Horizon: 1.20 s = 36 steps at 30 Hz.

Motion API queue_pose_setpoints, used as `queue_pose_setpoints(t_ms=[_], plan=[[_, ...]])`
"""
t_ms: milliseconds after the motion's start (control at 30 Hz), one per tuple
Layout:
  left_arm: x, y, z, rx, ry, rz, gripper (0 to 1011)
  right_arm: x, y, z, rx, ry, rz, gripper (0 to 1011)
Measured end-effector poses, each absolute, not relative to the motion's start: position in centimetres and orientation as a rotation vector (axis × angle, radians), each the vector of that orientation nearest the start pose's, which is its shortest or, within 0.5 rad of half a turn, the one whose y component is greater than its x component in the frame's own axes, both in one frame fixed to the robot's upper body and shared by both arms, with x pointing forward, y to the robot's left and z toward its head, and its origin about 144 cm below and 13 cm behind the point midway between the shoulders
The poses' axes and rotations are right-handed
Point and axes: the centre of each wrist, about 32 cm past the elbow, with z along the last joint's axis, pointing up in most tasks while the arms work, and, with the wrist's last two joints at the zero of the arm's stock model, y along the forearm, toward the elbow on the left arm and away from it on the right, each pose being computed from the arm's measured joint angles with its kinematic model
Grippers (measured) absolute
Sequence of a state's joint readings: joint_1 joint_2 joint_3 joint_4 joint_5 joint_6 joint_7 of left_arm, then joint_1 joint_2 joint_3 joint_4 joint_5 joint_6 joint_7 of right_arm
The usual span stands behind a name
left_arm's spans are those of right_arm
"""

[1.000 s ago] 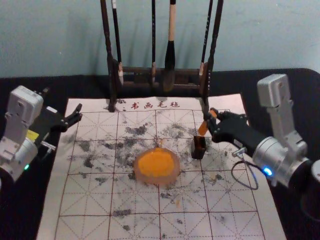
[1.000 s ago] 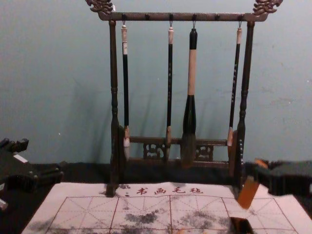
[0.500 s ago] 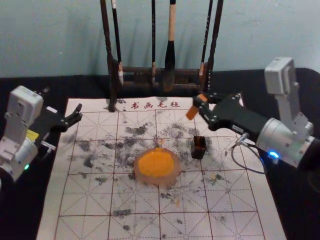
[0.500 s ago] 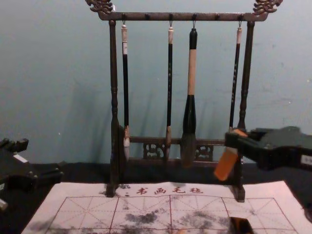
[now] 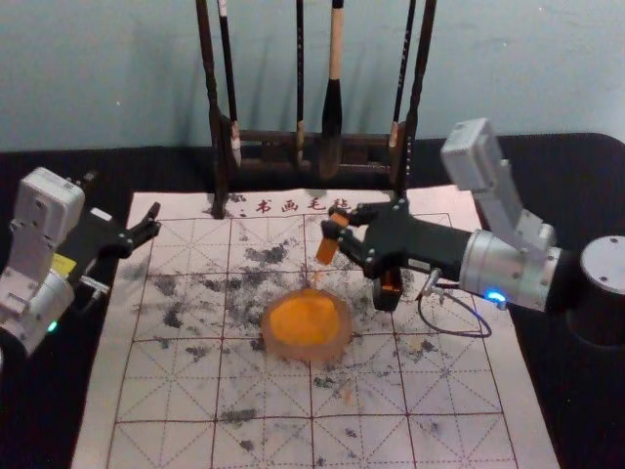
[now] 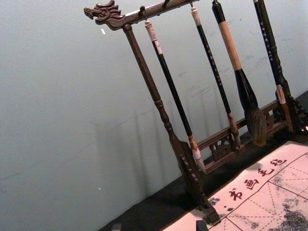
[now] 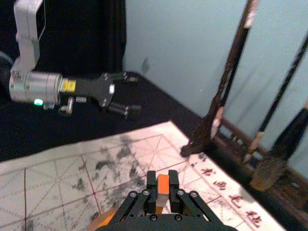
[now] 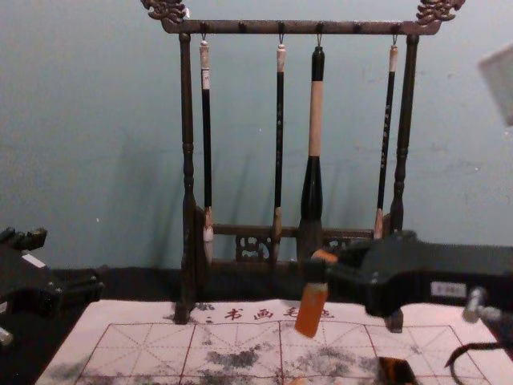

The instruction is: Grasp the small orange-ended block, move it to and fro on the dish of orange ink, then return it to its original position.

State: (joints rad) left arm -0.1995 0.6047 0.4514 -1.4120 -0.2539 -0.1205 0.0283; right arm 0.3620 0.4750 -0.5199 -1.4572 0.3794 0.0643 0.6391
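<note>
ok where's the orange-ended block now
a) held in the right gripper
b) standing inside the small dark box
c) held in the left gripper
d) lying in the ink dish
a, since the right gripper has its fingers closed on the block, clear of the ink dish.

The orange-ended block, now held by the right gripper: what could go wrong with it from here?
The block leans, held near its upper end by the right gripper; it might slip or twist when pressed.
Lowered too far, the gripper could touch the orange ink in the dish.
The dark box sits close below that arm and could be knocked.
</note>
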Motion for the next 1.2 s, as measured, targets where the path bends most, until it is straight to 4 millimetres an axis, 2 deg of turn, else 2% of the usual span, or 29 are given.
queue_pose_setpoints(t_ms=[333, 867, 1200], plan=[[48.9, 31.0, 114.0, 0.305, -0.285, 1.248, 1001, 54.2, -22.4, 119.1, -0.299, -0.071, -0.481, 134], [48.9, 31.0, 114.0, 0.304, -0.285, 1.248, 1001, 54.3, -21.6, 118.4, -0.373, -0.048, -0.416, 134], [48.9, 31.0, 114.0, 0.305, -0.285, 1.248, 1001, 54.8, -20.7, 117.8, -0.396, -0.032, -0.437, 134]])
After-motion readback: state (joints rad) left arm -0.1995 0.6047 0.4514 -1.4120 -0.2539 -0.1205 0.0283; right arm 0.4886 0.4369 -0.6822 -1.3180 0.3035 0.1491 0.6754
